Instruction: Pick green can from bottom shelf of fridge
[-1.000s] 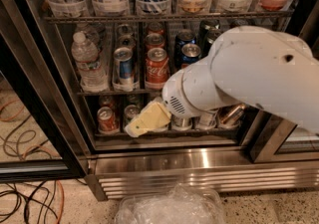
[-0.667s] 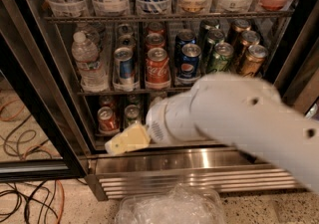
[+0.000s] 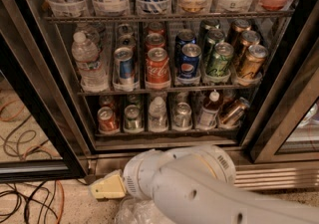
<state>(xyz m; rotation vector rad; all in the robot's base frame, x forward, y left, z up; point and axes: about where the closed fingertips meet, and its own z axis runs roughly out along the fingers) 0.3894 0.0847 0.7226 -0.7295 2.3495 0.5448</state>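
Green can (image 3: 132, 117) second from left on shelf (image 3: 164, 132); gripper (image 3: 107, 187) low-left near fridge (image 3: 271, 177) base, grip state can't tell.

Low hand (image 3: 107, 187), left of white arm (image 3: 199, 190)

The green can (image 3: 133, 118) stands upright on the bottom shelf (image 3: 164, 131) of the fridge (image 3: 164, 144), in the second lane from the left, just beside a red can (image 3: 107, 119) on its left. Its side is dull green and its top silver (the tab is too small to make out). The shelf is a dim wire rack with clear lane trays. The gripper (image 3: 107, 187) hangs below the fridge's base, left of the can and well apart from it
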